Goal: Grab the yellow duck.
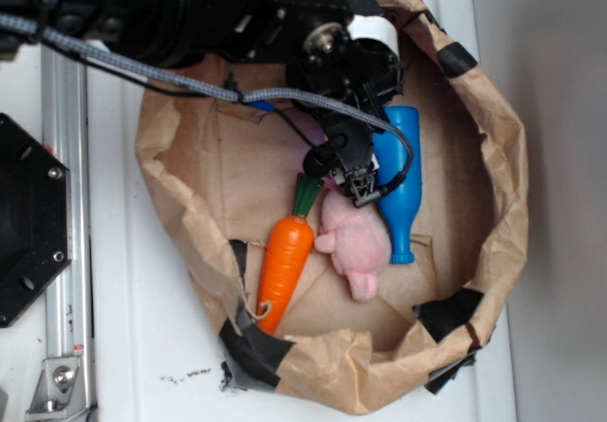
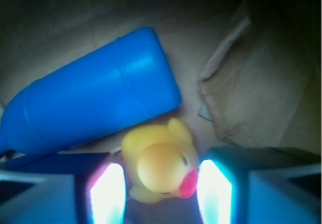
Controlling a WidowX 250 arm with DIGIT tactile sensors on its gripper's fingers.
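So the arm is reaching down into a crumpled brown paper bag (image 1: pixel 493 156) that's been rolled down and taped into a sort of bowl, sitting on the white desk (image 1: pixel 123 346). From the wrist view, the yellow duck (image 2: pixel 160 161) sits right between the two fingers (image 2: pixel 106 194) of the end effector (image 2: pixel 161 194), one on each side of it. The jaws are spread a bit wider than the duck, with a sliver of gap on each side, so it's not squeezed yet as far as I can see. Just above the duck in that view is a blue plastic bottle (image 2: pixel 90 103) lying on its side, touching or nearly touching it. In the exterior view you can't see the duck at all, the arm covers it. Also in the bag: an orange carrot (image 1: pixel 285 261) and a pink plush animal (image 1: pixel 353 242) lying side by side next to the bottle.
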